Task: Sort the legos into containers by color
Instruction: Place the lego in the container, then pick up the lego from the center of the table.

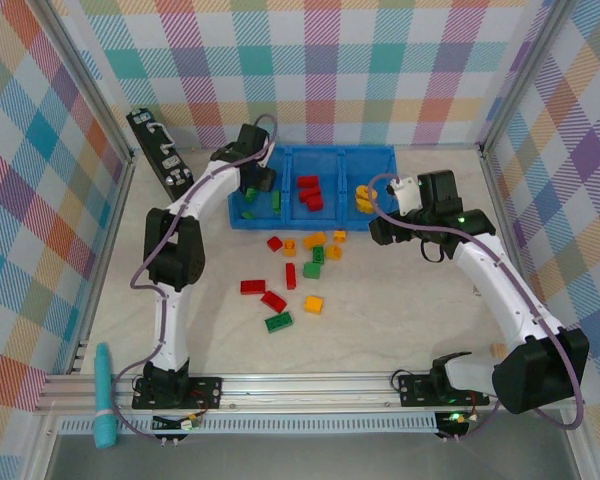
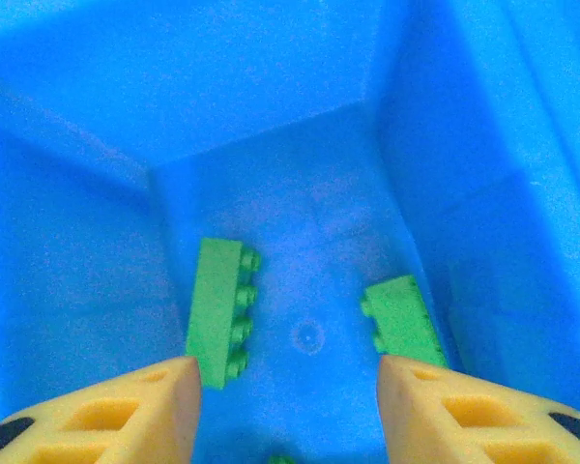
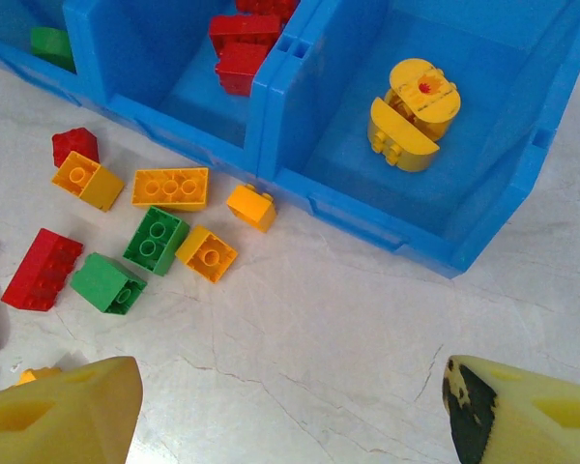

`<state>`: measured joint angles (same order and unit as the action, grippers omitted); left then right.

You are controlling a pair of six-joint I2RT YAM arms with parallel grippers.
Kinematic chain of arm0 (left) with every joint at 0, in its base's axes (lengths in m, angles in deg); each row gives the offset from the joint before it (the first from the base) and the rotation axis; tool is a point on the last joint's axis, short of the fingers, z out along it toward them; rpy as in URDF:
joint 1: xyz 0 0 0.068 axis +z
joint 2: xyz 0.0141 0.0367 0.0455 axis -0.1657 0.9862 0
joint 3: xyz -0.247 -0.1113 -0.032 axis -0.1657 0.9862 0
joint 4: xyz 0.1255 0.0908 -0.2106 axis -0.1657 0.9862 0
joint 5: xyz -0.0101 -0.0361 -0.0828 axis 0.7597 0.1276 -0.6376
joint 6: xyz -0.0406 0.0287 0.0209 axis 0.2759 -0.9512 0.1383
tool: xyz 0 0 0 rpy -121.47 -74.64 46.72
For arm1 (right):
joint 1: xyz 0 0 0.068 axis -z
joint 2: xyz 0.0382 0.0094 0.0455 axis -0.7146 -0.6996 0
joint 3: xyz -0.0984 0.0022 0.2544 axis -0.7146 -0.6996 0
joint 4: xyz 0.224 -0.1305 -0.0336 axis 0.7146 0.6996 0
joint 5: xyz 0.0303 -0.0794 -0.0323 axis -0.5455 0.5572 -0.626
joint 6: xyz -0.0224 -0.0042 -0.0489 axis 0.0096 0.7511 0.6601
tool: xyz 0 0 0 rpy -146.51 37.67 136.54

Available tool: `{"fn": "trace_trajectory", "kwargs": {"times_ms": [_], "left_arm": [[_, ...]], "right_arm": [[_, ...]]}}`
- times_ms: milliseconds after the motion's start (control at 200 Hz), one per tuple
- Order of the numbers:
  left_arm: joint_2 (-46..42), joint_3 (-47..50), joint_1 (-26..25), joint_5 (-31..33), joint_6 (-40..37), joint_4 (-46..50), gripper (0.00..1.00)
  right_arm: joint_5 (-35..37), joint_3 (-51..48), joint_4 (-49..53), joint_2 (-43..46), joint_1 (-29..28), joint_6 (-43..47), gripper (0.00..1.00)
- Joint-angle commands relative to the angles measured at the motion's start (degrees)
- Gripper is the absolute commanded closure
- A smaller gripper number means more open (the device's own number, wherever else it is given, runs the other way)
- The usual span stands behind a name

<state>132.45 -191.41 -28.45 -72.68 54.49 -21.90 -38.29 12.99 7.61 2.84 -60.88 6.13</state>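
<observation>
The blue tray (image 1: 320,151) stands at the back with three compartments. My left gripper (image 1: 258,187) hangs open inside the left one, its jaws wide apart (image 2: 288,418) over two green bricks (image 2: 218,311) (image 2: 402,320) lying on the floor, holding nothing. Red bricks (image 3: 240,46) lie in the middle compartment and yellow pieces (image 3: 412,114) in the right one. My right gripper (image 1: 382,232) is open (image 3: 290,418) above bare table just in front of the tray's right compartment. Loose red, green and orange bricks (image 1: 313,252) lie scattered in front of the tray, to the left of my right gripper.
A long black bar with white marks (image 1: 163,150) leans at the back left beside the tray. A teal object (image 1: 102,396) lies on the frame at the near left. Checked walls close in the table on three sides. An orange brick (image 3: 251,207) lies close to the tray's front wall.
</observation>
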Motion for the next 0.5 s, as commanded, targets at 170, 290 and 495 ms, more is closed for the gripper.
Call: {"fn": "trace_trajectory", "kwargs": {"times_ms": [170, 290, 495], "left_arm": [[-24.66, 15.99, -9.57, 4.38, 10.01, 9.28, 0.47], [-29.57, 25.02, -16.46, 1.44, 23.3, 9.74, 0.47], [-30.1, 36.64, -27.75, 0.54, 39.47, 3.39, 0.47]], "right_arm": [[-1.16, 1.05, -3.59, -1.39, 0.5, 3.13, 0.17], [-2.12, 1.38, -6.01, -2.08, 0.55, 3.16, 0.17], [-6.25, 2.64, -8.23, -3.18, 0.52, 1.15, 0.17]]}}
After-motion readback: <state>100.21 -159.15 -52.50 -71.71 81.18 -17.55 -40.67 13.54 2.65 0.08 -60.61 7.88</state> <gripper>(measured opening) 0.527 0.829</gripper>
